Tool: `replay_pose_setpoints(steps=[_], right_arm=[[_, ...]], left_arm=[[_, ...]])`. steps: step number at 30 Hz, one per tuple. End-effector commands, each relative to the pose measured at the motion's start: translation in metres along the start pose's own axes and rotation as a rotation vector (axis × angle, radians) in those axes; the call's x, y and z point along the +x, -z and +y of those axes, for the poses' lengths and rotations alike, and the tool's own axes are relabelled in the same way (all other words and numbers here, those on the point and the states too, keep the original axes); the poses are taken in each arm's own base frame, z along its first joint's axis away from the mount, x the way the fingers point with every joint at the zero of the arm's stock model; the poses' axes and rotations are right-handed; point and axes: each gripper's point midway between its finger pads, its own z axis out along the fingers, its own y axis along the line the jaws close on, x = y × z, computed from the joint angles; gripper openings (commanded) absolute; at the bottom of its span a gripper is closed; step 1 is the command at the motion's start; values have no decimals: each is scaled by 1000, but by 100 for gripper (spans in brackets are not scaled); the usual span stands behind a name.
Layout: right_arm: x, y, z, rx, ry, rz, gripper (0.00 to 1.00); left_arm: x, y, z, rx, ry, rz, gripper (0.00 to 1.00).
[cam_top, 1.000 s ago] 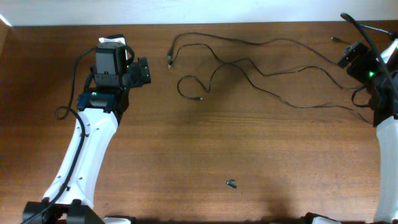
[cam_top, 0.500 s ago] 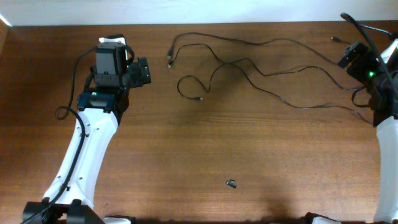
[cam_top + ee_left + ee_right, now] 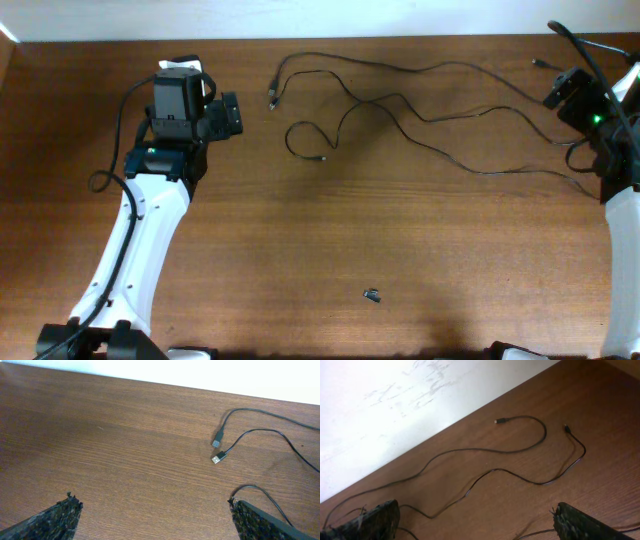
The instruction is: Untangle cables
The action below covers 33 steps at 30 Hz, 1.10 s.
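Note:
Several thin black cables point(image 3: 400, 100) lie crossed over one another on the brown table, from the top middle to the right edge. Two plug ends point(image 3: 272, 100) lie close together at their left. A third end point(image 3: 322, 158) curls below them. My left gripper point(image 3: 238, 115) stands open just left of these ends, holding nothing. In the left wrist view the two USB plugs point(image 3: 217, 443) lie ahead and to the right of the open left gripper point(image 3: 156, 510). My right gripper point(image 3: 558, 92) is open at the cables' right end. In its wrist view, cables point(image 3: 495, 471) run between and beyond the open gripper point(image 3: 475, 516).
A tiny dark stubby piece point(image 3: 371, 295) lies alone near the front middle of the table point(image 3: 330, 240). A thicker black cable point(image 3: 105, 180) loops beside the left arm. A white wall point(image 3: 395, 405) borders the table's far edge.

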Motion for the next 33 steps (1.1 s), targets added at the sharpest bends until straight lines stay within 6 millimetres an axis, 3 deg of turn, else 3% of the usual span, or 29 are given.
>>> replay_pose_setpoints(steps=[1,8,11,15,20,22,24,27,33], right_arm=[[2,-1,2,-7,13,7,99],[2,-1,2,-7,13,7,99],[2,-1,2,-7,13,7,99],[2,-1,2,-7,13,7,99],[2,-1,2,-7,13,7,99],[2,-1,2,-7,13,7,99],[2,-1,2,-7,13,7,99],[2,-1,2,-7,13,7,99],[2,-1,2,-7,13,7,99]], left_arm=[[-5,3,0,7,-12,-12,99],[-5,4,0,7,-13,-12,99],[13,16,2,0,-32,55,99],[29,33,-8,31,-53,24,99],[45,52,-6,104,28,-350,99],[60,73,2,136,67,-528,99],[74,107,15,147,82,-739,99],[89,139,39,120,120,-910,99],[104,148,62,59,118,-899,99]])
